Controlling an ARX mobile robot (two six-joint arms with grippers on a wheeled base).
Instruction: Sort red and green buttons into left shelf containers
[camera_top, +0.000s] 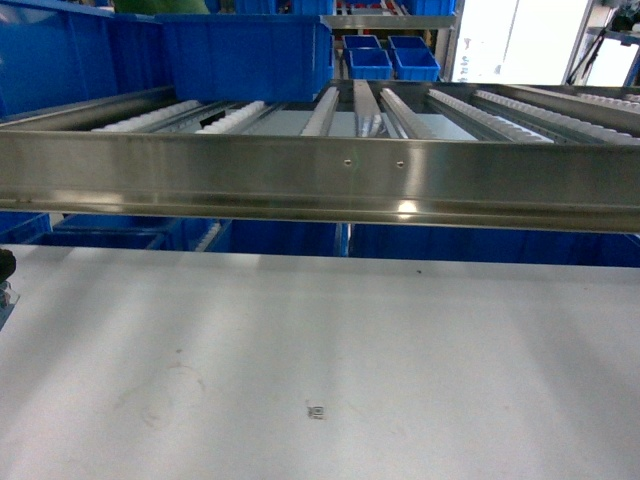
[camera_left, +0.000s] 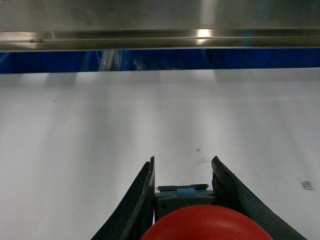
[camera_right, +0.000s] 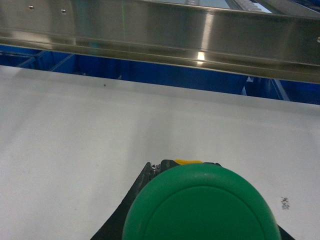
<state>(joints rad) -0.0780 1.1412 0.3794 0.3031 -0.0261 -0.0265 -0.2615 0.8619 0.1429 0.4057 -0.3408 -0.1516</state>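
White table (camera_top: 400, 380); each hand grips a button, green one (camera_right: 200, 205) hiding its fingers.

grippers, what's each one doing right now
Left tool: closed on the red button.
Right tool: closed on the green button.

Brushed steel rail (camera_top: 320, 180) glossy; white tabletop (camera_top: 320, 360) matt; blue bin (camera_top: 250, 55) plastic.
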